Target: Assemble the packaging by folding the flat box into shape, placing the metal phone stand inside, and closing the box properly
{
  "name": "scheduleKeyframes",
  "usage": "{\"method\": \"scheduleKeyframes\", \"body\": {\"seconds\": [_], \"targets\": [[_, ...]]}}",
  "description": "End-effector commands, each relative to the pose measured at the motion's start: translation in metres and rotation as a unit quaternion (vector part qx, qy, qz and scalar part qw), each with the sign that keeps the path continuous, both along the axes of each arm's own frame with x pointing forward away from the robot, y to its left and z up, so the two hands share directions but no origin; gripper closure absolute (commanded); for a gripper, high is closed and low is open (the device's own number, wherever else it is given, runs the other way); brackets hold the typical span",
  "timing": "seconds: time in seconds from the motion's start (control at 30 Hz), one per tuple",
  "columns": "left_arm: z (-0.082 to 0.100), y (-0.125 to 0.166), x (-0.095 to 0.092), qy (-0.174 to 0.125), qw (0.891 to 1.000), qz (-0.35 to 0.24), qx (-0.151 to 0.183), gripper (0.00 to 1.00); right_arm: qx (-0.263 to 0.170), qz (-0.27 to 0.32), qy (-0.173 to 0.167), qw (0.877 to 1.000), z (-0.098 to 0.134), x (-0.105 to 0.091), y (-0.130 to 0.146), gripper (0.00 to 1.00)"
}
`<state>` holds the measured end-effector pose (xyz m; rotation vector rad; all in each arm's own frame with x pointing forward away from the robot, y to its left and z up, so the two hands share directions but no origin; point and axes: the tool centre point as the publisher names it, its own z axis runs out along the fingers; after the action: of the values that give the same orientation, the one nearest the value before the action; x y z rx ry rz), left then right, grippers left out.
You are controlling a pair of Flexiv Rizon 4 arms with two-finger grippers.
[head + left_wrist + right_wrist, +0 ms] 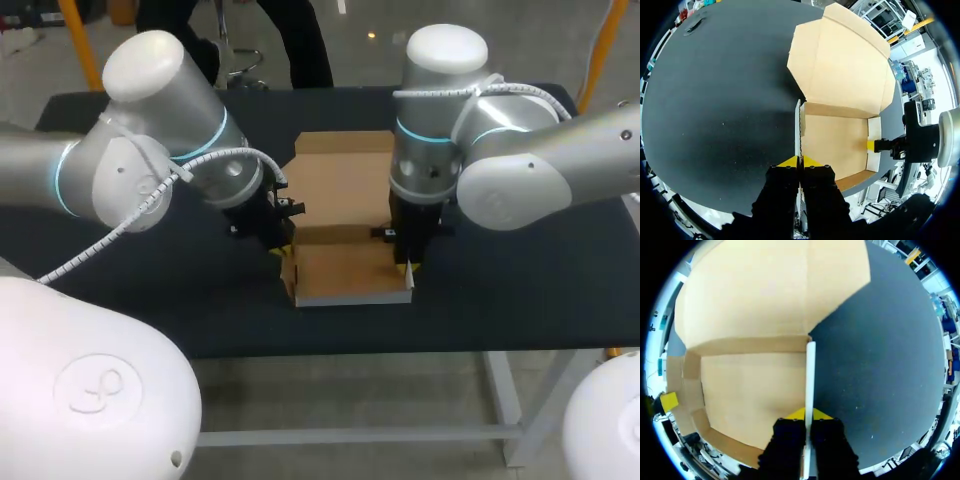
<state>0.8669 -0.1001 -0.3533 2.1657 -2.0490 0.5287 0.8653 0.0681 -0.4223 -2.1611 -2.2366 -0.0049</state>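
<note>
A brown cardboard box [345,272] sits mid-table, its tray half raised and its lid [340,180] lying flat behind it. My left gripper [283,252] is at the tray's left side. In the left wrist view the left gripper [800,162] is shut on the upright left side wall [798,125]. My right gripper [407,265] is at the tray's right side. The right wrist view shows the right gripper [808,415] shut on the upright right side wall [810,370]. The tray floor [750,390] is bare. The phone stand shows in the left wrist view.
The black table [520,290] spreads to both sides of the box. In the left wrist view the small dark phone stand lies near the far table edge. The front table edge is a short way ahead of the tray's front wall [350,297].
</note>
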Motion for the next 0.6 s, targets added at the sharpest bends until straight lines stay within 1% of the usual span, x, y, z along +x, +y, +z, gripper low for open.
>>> {"method": "scheduleKeyframes", "body": {"seconds": [0.03, 0.07, 0.1, 0.13, 0.17, 0.23, 0.33, 0.47, 0.6], "targets": [[0.002, -0.004, 0.000, 0.002, 0.998, 0.007, 0.063, 1.00, -0.001, 0.000, 0.001, 1.000, 0.000, 0.000, 0.003, 1.00], [0.003, -0.002, -0.001, 0.001, 0.998, 0.007, 0.062, 0.87, -0.001, 0.000, 0.001, 1.000, 0.000, 0.000, 0.003, 1.00], [0.003, -0.002, -0.001, 0.000, 0.998, 0.007, 0.062, 0.84, -0.001, 0.000, 0.001, 1.000, 0.000, 0.000, 0.003, 1.00], [0.004, 0.002, -0.002, -0.003, 0.998, 0.007, 0.058, 0.69, -0.001, 0.000, 0.001, 1.000, 0.000, 0.000, 0.003, 1.00], [0.005, 0.007, -0.003, -0.005, 0.999, 0.011, 0.050, 0.57, -0.001, 0.000, 0.001, 1.000, 0.000, 0.000, 0.003, 1.00], [0.007, 0.015, -0.004, -0.007, 0.999, 0.012, 0.035, 0.51, -0.001, 0.000, 0.001, 1.000, 0.000, 0.000, 0.003, 1.00], [0.011, 0.030, -0.007, -0.007, 1.000, 0.010, 0.013, 0.45, -0.001, 0.000, 0.001, 1.000, 0.000, 0.000, 0.003, 1.00], [0.013, 0.050, -0.009, -0.008, 1.000, 0.008, -0.016, 0.41, -0.001, 0.000, 0.001, 1.000, 0.000, 0.000, 0.003, 1.00], [0.012, 0.072, -0.009, -0.013, 0.998, -0.003, -0.057, 0.34, -0.001, 0.000, 0.001, 1.000, 0.000, 0.000, 0.003, 1.00]]}}
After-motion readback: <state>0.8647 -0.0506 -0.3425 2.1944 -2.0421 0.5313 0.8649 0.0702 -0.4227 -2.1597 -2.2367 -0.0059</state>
